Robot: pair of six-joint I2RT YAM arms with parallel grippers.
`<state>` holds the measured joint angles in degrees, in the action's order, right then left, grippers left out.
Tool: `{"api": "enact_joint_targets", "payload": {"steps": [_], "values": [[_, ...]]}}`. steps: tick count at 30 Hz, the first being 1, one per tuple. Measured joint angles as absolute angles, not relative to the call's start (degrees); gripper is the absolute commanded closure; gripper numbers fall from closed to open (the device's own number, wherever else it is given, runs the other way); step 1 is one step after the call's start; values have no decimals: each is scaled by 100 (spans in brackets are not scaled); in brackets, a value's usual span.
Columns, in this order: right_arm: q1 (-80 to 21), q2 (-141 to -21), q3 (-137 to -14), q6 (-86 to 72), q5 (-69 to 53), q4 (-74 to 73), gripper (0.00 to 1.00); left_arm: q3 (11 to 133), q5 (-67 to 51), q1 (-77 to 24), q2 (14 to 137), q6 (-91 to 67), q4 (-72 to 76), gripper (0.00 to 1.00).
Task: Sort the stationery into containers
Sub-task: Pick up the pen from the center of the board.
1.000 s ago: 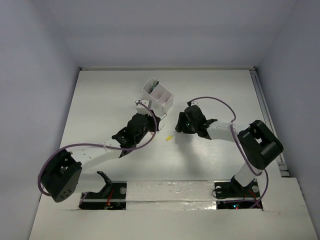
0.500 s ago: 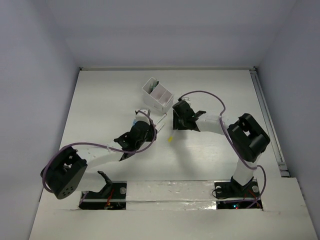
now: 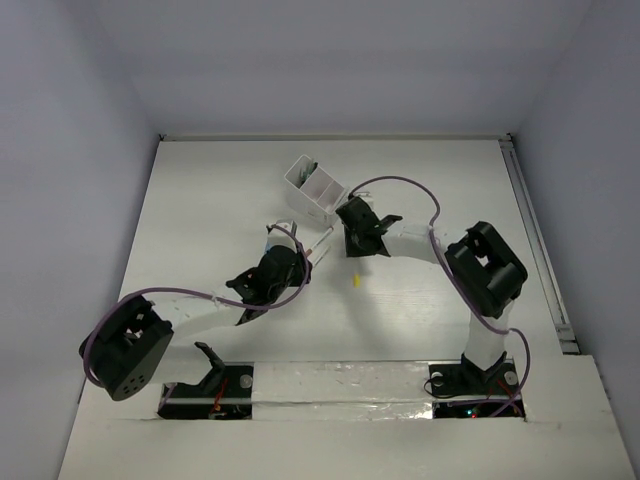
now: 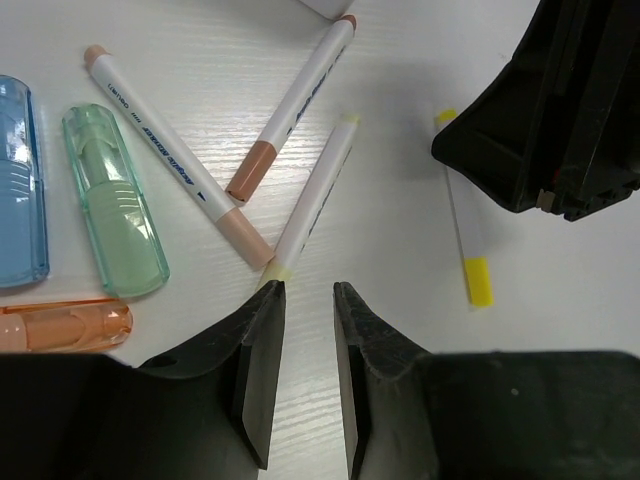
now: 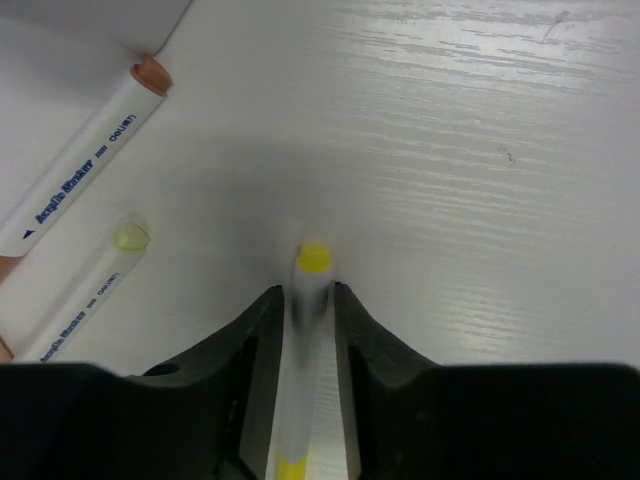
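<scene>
1 yellow-tip pen (image 5: 313,259), between R hand (image 5: 305,292) fingers (image 5: 258,330)

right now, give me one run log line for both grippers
left gripper: open, empty | right gripper: jaws around yellow-tipped pen, grip unclear | white box: pen not in it
</scene>
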<state>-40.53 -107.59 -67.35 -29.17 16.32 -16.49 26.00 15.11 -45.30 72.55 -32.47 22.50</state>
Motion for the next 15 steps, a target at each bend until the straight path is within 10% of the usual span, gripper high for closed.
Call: {"api": "enact_joint_targets", "payload": {"steps": [4,15], "values": [[-4053,-10864,-6904,-2766,1632,-1815,98,2600,1511,-4530,7290,-3251,2300,76],[-4053,-10217,-6772,-2471,1608,-1693,100,2600,1549,-4530,7432,-3273,2388,68]]}}
